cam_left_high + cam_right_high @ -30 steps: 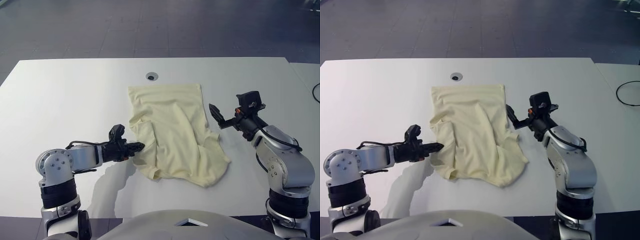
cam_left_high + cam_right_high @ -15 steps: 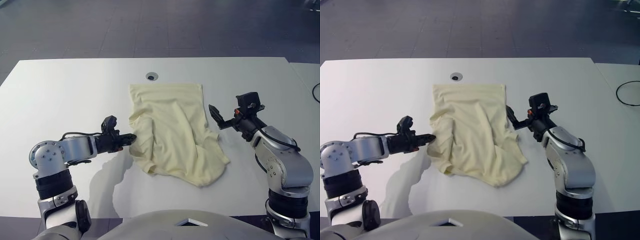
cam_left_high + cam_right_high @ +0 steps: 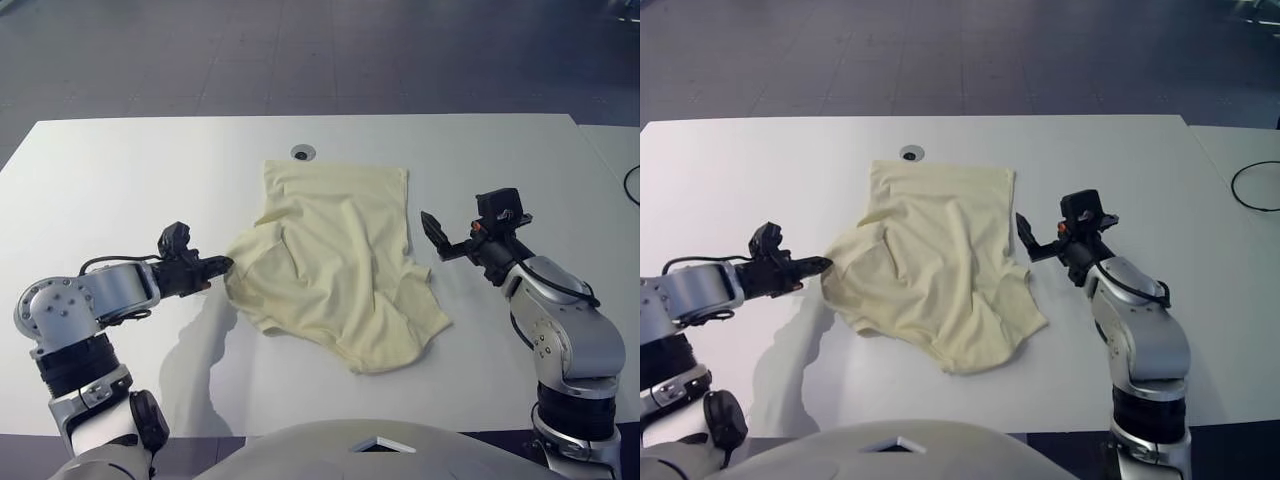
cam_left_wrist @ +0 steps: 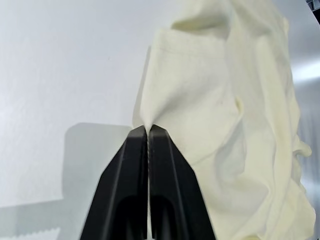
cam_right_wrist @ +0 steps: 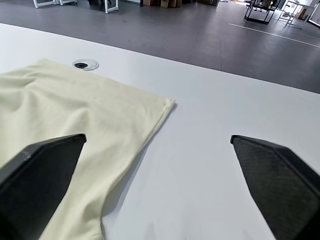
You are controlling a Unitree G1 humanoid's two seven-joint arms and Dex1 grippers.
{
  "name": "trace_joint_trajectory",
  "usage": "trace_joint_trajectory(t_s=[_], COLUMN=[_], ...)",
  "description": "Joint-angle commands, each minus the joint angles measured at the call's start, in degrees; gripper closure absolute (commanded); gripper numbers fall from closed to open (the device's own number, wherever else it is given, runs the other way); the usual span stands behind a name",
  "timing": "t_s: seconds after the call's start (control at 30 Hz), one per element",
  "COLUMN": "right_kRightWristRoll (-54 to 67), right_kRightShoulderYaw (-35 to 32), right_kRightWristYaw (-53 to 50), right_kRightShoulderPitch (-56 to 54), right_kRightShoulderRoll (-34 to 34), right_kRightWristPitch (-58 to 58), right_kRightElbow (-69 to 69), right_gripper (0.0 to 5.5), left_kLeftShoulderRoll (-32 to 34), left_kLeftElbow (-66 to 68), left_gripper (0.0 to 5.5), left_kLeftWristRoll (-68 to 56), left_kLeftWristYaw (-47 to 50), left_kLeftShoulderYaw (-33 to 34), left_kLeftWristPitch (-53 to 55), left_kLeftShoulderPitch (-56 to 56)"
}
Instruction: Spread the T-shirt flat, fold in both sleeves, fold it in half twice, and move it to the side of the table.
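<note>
T-shirt (image 3: 335, 270) edge between closed left jaws

Your left gripper (image 3: 223, 266), pinching the T-shirt (image 3: 340, 265) by its edge, now sits farther left, and the cloth spreads wider.

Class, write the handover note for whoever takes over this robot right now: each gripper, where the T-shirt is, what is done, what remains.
Left gripper: shut on an edge of the T-shirt, on the robot's left, low over the table.
Right gripper: open, holding nothing, beside the shirt's right edge.
T-shirt: mid-table, rumpled, near part bunched; far hem lies straight.
Done: nothing completed; shirt not yet flat.
Left: flatten, fold both sleeves, halve twice, move to the table's side.
</note>
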Motion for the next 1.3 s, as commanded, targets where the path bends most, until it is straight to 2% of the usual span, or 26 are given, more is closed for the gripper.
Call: trace_joint_trajectory(t_s=[0.03, 0.3, 0.37, 0.5, 0.67, 0.83, 1.03, 1.3], right_kRightWristRoll=[-0.5, -1.4, -1.6, -2.0, -2.4, -2.6, -2.6, -1.4], right_kRightShoulderYaw=[-1.0, -1.0, -0.9, -0.9, -0.3, 2.1, 4.1, 4.9], right_kRightWristYaw=[-2.1, -5.5, -5.9, -6.0, -5.6, -4.2, -2.6, -0.8], right_kRightShoulderPitch=[2.7, 6.6, 7.3, 8.3, 9.3, 11.8, 14.1, 23.0], right_kRightShoulderRoll=[1.3, 3.8, 4.1, 3.6, 2.4, -0.4, -4.4, -8.0], right_kRightWristPitch=[0.4, 0.4, 0.5, 1.4, 3.4, 6.4, 10.1, 16.0], right_kRightElbow=[-2.8, -6.0, -6.4, -6.7, -7.7, -9.4, -12.0, -20.7], right_gripper=[0.10, 0.10, 0.10, 0.10, 0.10, 0.10, 0.10, 0.10], left_kLeftShoulderRoll=[-2.0, -3.3, -0.9, 8.4, 13.4, 15.2, 14.3, 18.5], left_kLeftElbow=[-3.4, -4.8, -5.7, -10.0, -16.9, -22.3, -27.9, -24.9], left_gripper=[5.49, 5.49, 5.49, 5.49, 5.49, 5.49, 5.49, 5.49], left_kLeftWristRoll=[-5.4, -14.2, -22.0, -43.2, -44.9, -44.9, -44.9, -44.9], left_kLeftWristYaw=[7.3, 26.6, 34.0, 49.9, 58.4, 63.8, 66.8, 63.7], left_kLeftShoulderYaw=[1.7, 3.5, 0.3, -11.0, -16.0, -19.1, -23.9, -23.6], left_kLeftWristPitch=[0.6, -0.2, -4.8, -21.6, -34.3, -44.5, -52.8, -53.5], left_kLeftShoulderPitch=[2.7, 5.0, 7.7, 14.1, 20.3, 24.1, 30.0, 33.4])
